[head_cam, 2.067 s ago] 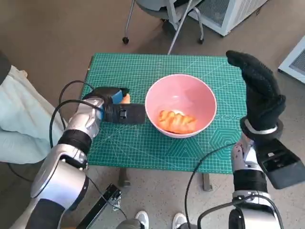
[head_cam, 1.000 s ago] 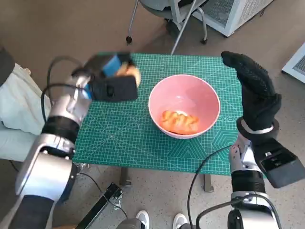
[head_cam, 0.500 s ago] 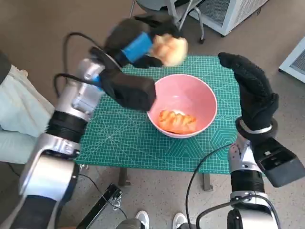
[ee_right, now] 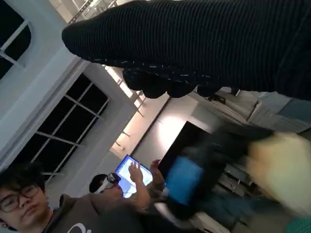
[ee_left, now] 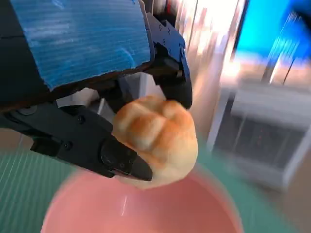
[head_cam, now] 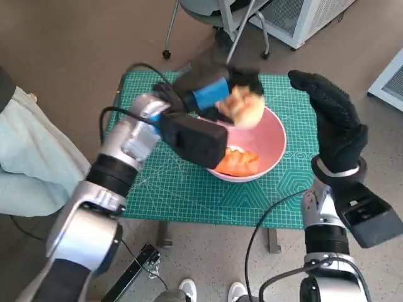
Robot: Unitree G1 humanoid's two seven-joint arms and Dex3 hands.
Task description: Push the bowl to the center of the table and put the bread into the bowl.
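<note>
My left hand (head_cam: 217, 94) grips a pale round bread roll (head_cam: 245, 107) and holds it in the air over the far rim of the pink bowl (head_cam: 272, 151). In the left wrist view the bread roll (ee_left: 158, 138) sits between the black fingers (ee_left: 87, 141), with the pink bowl (ee_left: 141, 208) below it. An orange bread piece (head_cam: 238, 162) lies inside the bowl. The bowl stands on the green cutting mat (head_cam: 164, 182), right of its middle. My right hand (head_cam: 334, 123) is raised upright at the bowl's right side, fingers straight, holding nothing. In the right wrist view the glove (ee_right: 204, 43) spans the top.
A chair base (head_cam: 217, 25) and a white appliance (head_cam: 302, 19) stand beyond the table. Pale cloth (head_cam: 25, 163) lies at the left. Cables hang off the near table edge. A person (ee_right: 29, 204) shows in the right wrist view.
My left hand lifted the bread roll from the mat at the bowl's left, swung it up and rightward, and now holds it lower over the bowl. The right hand stayed raised.
</note>
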